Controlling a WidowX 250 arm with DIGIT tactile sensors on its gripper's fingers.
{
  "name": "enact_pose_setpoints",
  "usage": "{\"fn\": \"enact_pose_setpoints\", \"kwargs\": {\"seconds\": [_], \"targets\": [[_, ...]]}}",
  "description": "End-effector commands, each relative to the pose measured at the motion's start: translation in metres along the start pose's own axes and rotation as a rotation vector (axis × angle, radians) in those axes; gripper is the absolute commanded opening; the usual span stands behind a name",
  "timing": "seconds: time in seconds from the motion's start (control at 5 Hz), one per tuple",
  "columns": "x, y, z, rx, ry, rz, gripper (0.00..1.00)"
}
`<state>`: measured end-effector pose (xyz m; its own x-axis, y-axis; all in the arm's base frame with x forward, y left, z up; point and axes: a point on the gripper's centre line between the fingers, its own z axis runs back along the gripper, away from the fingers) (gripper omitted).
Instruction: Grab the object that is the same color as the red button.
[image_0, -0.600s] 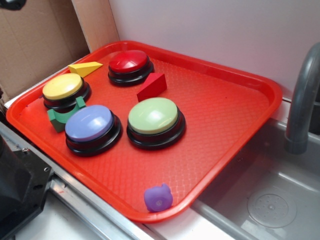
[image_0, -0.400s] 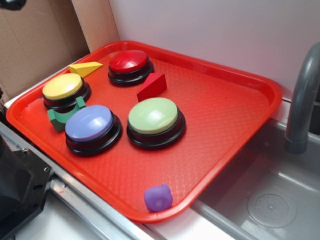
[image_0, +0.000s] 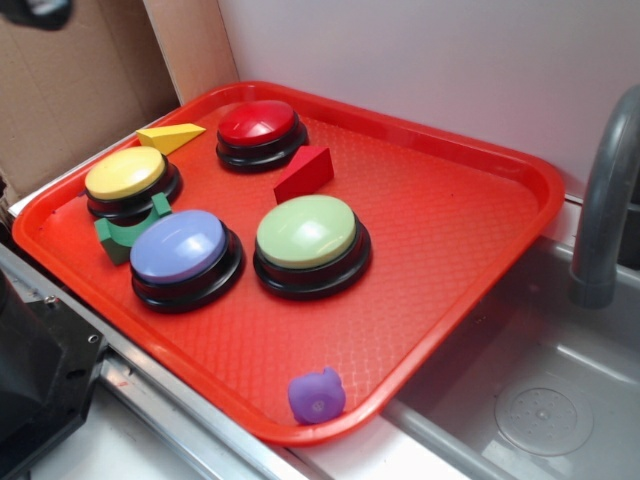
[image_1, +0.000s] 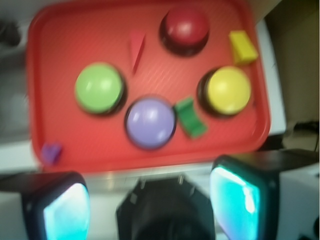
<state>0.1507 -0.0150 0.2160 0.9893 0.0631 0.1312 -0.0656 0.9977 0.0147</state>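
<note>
Gripper (image_1: 150, 200) hangs high over the tray's near edge, fingers spread wide, holding nothing. Red tray (image_0: 470, 230) carries four dome buttons; the red button (image_0: 258, 125) sits at twelve o'clock. Red wedge block (image_0: 305, 173) lies just beside it, toward four o'clock.

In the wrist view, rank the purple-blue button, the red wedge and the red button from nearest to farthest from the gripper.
Measured from the gripper, at the bottom edge of the wrist view:
1. Purple-blue button, just ahead, near the tray's close rim.
2. Red wedge, farther up, slightly left of centre.
3. Red button, by the far rim, right of the wedge.

The wedge and the red button are fairly close in range.
</note>
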Motion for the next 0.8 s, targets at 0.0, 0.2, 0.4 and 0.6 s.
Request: {"fn": "enact_pose_setpoints", "kwargs": {"seconds": [0.0,0.2,0.4,0.6], "targets": [[0.054,0.002,-0.034,0.088,-0.069,0.186,1.0],[0.076,0.008,-0.067,0.067,-0.069,0.264,1.0],[0.09,0.013,-0.102,0.061,-0.089,0.331,1.0],[0.097,0.017,-0.136,0.019,-0.096,0.386,1.0]]}}
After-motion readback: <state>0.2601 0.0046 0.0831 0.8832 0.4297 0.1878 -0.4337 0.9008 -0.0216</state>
